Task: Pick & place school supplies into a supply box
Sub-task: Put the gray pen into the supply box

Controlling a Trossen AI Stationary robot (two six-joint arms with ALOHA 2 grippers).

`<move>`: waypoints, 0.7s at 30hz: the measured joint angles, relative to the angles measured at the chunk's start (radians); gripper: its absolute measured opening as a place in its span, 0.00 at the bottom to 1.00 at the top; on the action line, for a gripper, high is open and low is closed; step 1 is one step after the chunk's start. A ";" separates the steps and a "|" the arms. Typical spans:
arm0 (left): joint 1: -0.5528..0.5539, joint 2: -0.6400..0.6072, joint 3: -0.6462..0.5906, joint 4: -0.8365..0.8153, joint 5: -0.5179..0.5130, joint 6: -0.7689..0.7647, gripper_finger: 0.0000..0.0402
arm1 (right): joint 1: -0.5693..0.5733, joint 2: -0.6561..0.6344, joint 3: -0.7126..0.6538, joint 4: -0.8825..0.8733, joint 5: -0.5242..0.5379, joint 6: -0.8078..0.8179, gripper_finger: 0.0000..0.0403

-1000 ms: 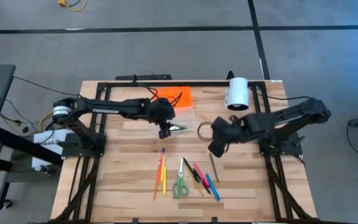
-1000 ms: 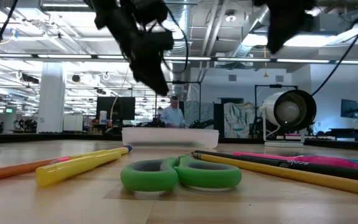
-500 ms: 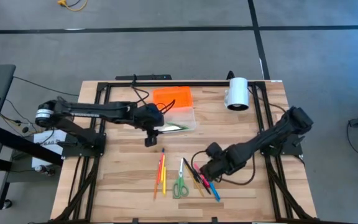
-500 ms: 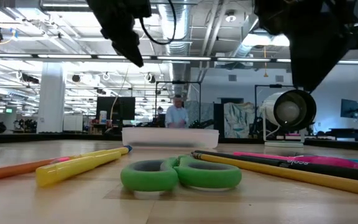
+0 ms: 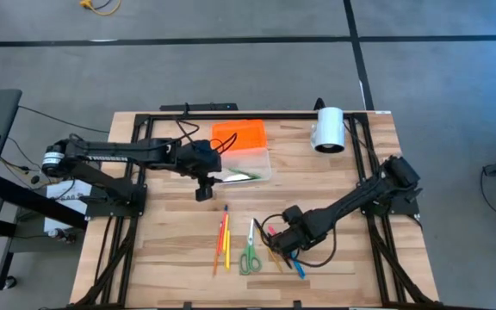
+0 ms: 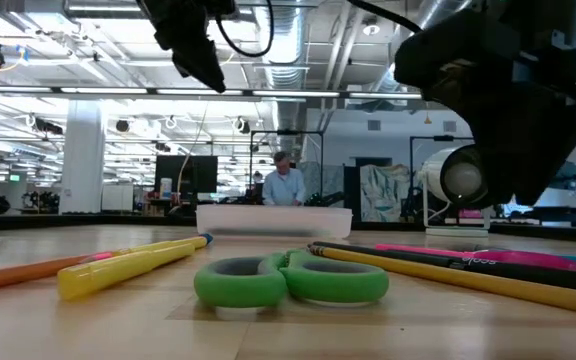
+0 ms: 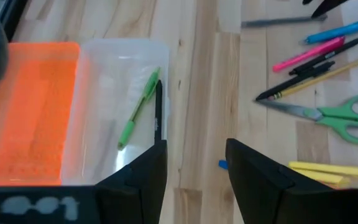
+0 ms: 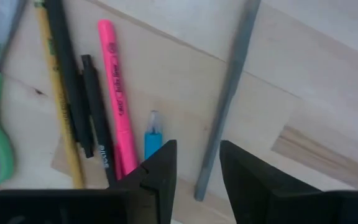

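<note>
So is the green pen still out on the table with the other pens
No, in the left wrist view the green pen lies inside the clear supply box, beside a black pen.

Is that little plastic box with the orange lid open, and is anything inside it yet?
Open. The orange lid lies flipped back beside the clear supply box, which holds a green pen and a black one.

Blue pen (image 8: 152,138) (lower half) behind right gripper (image 8: 194,171)

Two dark, slim, jointed robot arms trailing black cables. The left arm (image 5: 119,155) bears pale lettering and a silver ring.
</note>
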 joint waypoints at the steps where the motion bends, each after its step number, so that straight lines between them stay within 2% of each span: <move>1: 0.000 0.000 0.000 0.001 0.000 -0.008 0.38 | 0.000 0.006 0.001 0.004 0.000 0.000 0.29; 8: -0.018 0.000 0.000 0.003 -0.008 -0.061 0.38 | 0.000 0.008 -0.054 0.026 0.022 -0.039 0.29; 16: -0.053 0.000 0.000 0.010 -0.059 -0.093 0.38 | -0.005 -0.075 -0.222 0.266 0.027 -0.041 0.29; 21: -0.058 0.001 0.000 0.016 -0.076 -0.095 0.38 | -0.020 -0.084 -0.258 0.261 0.018 -0.043 0.29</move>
